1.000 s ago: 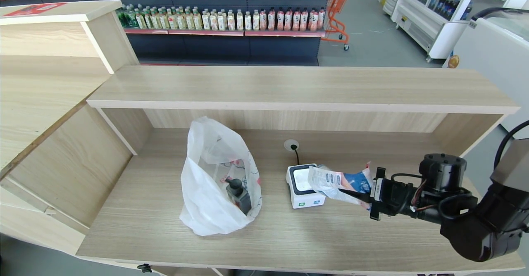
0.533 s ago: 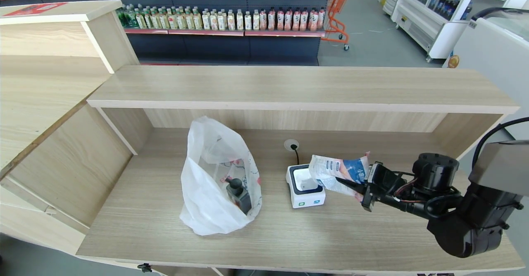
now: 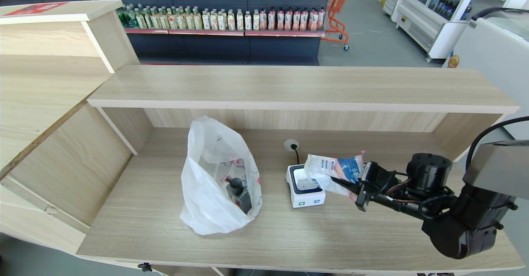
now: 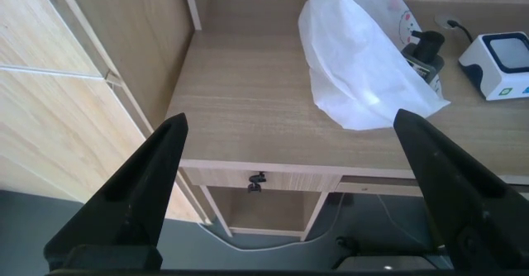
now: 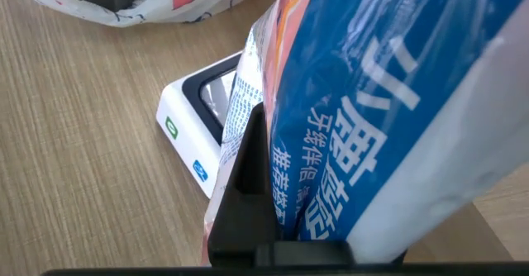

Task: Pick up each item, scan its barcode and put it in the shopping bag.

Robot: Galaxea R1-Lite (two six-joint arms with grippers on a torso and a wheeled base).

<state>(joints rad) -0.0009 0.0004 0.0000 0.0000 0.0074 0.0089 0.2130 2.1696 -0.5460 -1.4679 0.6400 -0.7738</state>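
Right gripper point(image 3: 345, 184) clamped on the packet point(image 3: 330, 168), held just over the scanner point(image 3: 306, 200). I'd turn the barcode side flat to the glass and keep it steady. Shopping bag point(image 3: 206, 203) sits near the scanner. Left gripper point(image 4: 289, 117) apart, off the counter edge.

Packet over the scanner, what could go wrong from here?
The packet looks soft and is held by one end in the right claw, so it may sag or slip onto the scanner. The bag mouth is floppy, so the packet might catch its rim.
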